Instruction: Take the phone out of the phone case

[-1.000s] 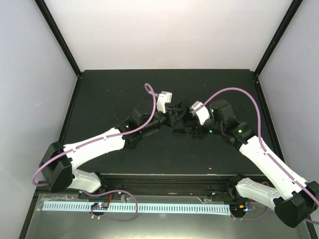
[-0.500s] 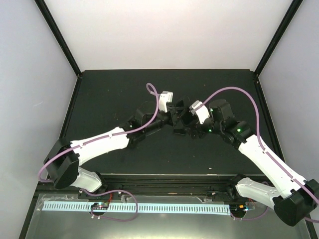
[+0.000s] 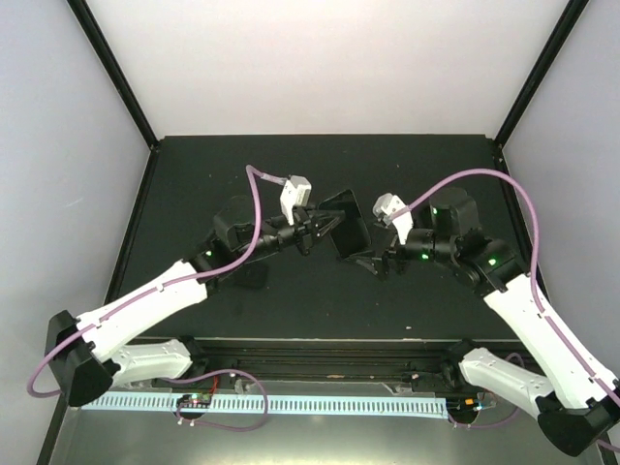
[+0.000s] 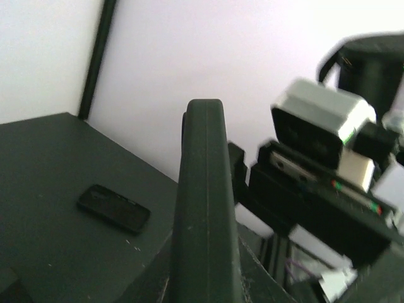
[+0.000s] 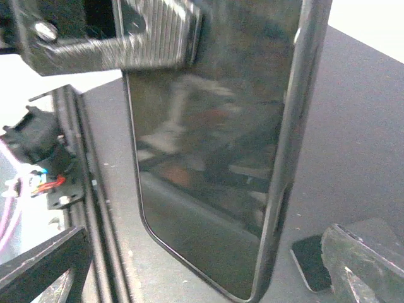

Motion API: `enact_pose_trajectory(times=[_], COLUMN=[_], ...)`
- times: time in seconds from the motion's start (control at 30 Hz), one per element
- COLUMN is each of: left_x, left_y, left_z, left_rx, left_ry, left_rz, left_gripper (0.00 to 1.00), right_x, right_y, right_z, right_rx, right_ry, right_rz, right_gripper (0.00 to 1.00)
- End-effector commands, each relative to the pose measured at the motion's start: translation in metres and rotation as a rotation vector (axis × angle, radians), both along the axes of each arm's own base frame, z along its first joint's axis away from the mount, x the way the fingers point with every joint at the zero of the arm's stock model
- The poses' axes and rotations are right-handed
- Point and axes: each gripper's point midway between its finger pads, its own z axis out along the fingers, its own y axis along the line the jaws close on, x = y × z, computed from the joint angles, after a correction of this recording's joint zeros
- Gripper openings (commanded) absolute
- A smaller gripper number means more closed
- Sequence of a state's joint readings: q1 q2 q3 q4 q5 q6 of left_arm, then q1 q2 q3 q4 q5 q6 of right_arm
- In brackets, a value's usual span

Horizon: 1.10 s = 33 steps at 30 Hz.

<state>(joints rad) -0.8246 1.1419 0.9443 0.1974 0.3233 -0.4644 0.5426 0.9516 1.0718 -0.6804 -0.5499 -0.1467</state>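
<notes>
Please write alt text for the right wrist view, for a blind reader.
A glossy black rectangular phone, held upright above the dark table, fills the view. A ribbed finger pad of the left gripper presses its top; the right gripper is open around its lower end.

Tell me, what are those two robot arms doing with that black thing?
The left end effector is pinching a phone and holding it up off the table. The right end effector is wide open right beside it, not gripping it. The phone looks like it is in its case, so it is not out yet.
</notes>
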Motion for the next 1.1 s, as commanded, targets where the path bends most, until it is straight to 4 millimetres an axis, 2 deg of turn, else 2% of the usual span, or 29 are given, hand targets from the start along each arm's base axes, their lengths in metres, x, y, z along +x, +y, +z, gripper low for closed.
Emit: enact_pose_trajectory(times=[0.0,0.17,0.23,0.33,0.47,0.63,0.83,0.93,1.07], left_x=[-0.056,-0.083,-0.097,-0.114,-0.112,-0.107,-0.08,-0.077,-0.078], left_y=[0.008,0.029,0.032,0.036,0.04,0.048,0.061,0.063,0.065], left_z=[0.044,0.059,0.06,0.058,0.052,0.042,0.035,0.042,0.04], left_rx=[-0.012,0.057,0.084,0.117,0.133,0.138,0.024,-0.041,-0.071], left_ry=[-0.165,-0.223,-0.258,-0.341,-0.408,-0.417,-0.297,-0.247,-0.217], left_rz=[-0.24,-0.278,-0.34,-0.414,-0.385,-0.342,-0.258,-0.315,-0.367], left_gripper=[0.02,0.02,0.02,0.02,0.02,0.02,0.02,0.02,0.02], right_x=[-0.041,-0.104,-0.122,-0.118,-0.101,-0.095,-0.085,-0.083,-0.082], right_y=[0.004,0.003,0.0,0.003,0.012,0.021,0.028,0.032,0.04], right_z=[0.017,0.032,0.034,0.032,0.024,0.023,0.029,0.024,0.014], right_rx=[0.042,0.119,0.139,0.119,0.077,0.041,0.011,-0.018,-0.045], right_ry=[0.018,-0.002,0.005,0.011,0.01,-0.01,-0.067,-0.063,-0.033], right_rz=[0.19,0.511,0.597,0.604,0.573,0.591,0.572,0.583,0.6], right_gripper=[1.0,0.99,1.0,0.98,0.9,0.8,0.73,0.69,0.62])
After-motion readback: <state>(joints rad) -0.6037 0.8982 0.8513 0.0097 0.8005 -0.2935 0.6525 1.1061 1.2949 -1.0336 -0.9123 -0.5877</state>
